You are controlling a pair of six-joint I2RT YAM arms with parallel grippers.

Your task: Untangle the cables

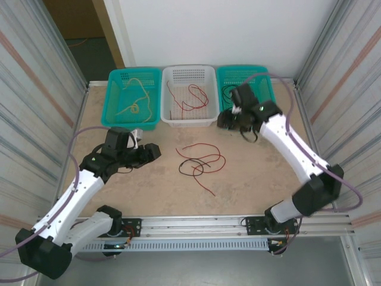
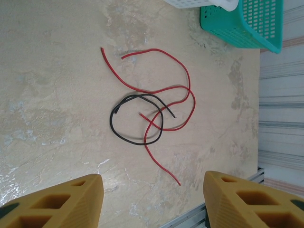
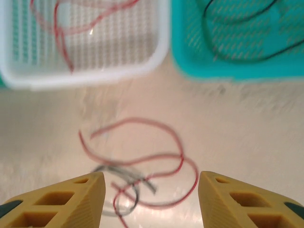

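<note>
Three loose strands, as far as we can count them in the knot (two red cables [image 2: 156,49] and one black cable [image 2: 112,121]), lie crossed over each other on the table [image 1: 119,196], midway between the arms and well apart from the baskets. Behind them, a tan cable [image 1: 136,107] sits in the left teal basket [image 1: 110,113], a red one in the white basket [image 1: 189,122], and a black one in the right teal basket [image 3: 237,71].

The left gripper [image 2: 153,176] hovers beside the tangle, fingers apart with nothing between them. The right gripper [image 3: 152,175] hangs by the front of the right teal basket, also spread and empty.

We judge these wires to be very light and limp, with a little springy curl. A tug anywhere would likely drag the whole bundle rather than free one strand. They lie flat on the table, so the fingertips must come right down to the surface to pinch. The best hold looks to be a free end — the long red tail nearest the left gripper runs clear of every crossing — rather than the black loop, where the red strands overlap.
</note>
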